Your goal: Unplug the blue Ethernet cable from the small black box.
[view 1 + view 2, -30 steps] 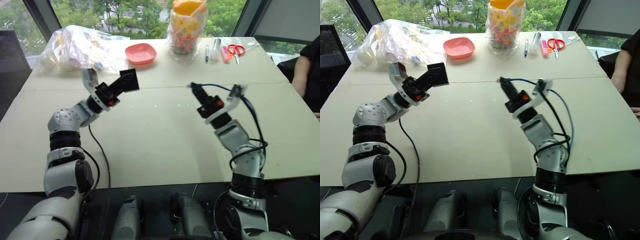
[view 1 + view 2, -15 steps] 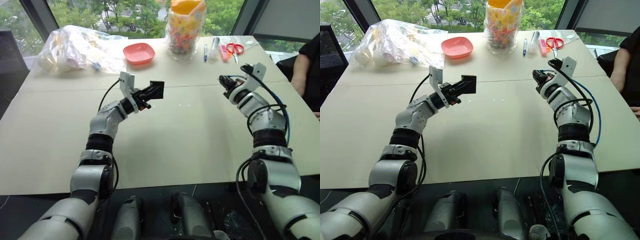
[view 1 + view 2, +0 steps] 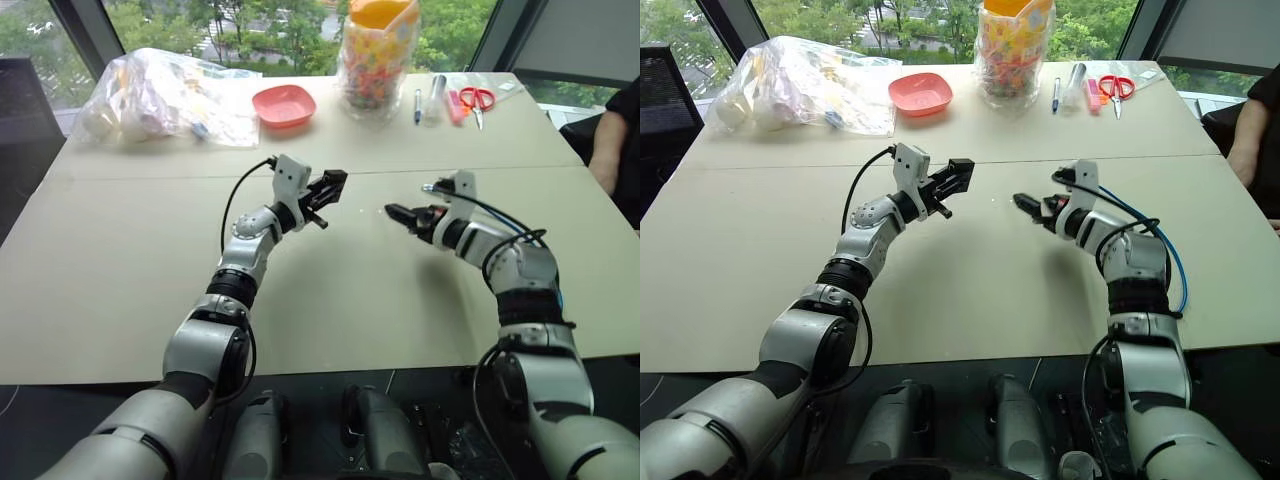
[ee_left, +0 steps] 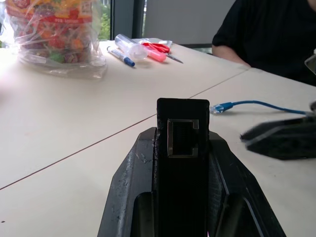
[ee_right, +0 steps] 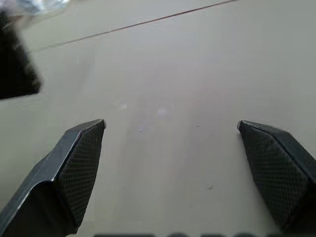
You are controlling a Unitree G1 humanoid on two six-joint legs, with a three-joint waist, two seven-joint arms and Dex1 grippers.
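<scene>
Currently the left gripper (image 4: 180, 163) is pinched on the small black box (image 4: 182, 148), held edge-on above the table (image 3: 330, 290) near its middle; in the left wrist view the box's port faces outward and nothing is plugged into it. The blue Ethernet cable (image 4: 256, 104) lies free on the table beyond the box, its plug end (image 4: 217, 107) resting on the surface and well apart from the port. In the right eye view a stretch of the blue cable (image 3: 1160, 245) runs beside the right forearm.

Right gripper (image 5: 170, 168) hovers just above the table with its two fingers (image 5: 74, 168) spread wide and nothing between them; it points toward the left gripper, a gap between the two.

Far side of the table: clear plastic bag (image 3: 160, 95), pink bowl (image 3: 283, 105), jar of colourful sweets (image 3: 375, 60), pen (image 3: 417, 105), red scissors (image 3: 476, 98). A person's arm (image 3: 610, 140) shows at the table's right edge
</scene>
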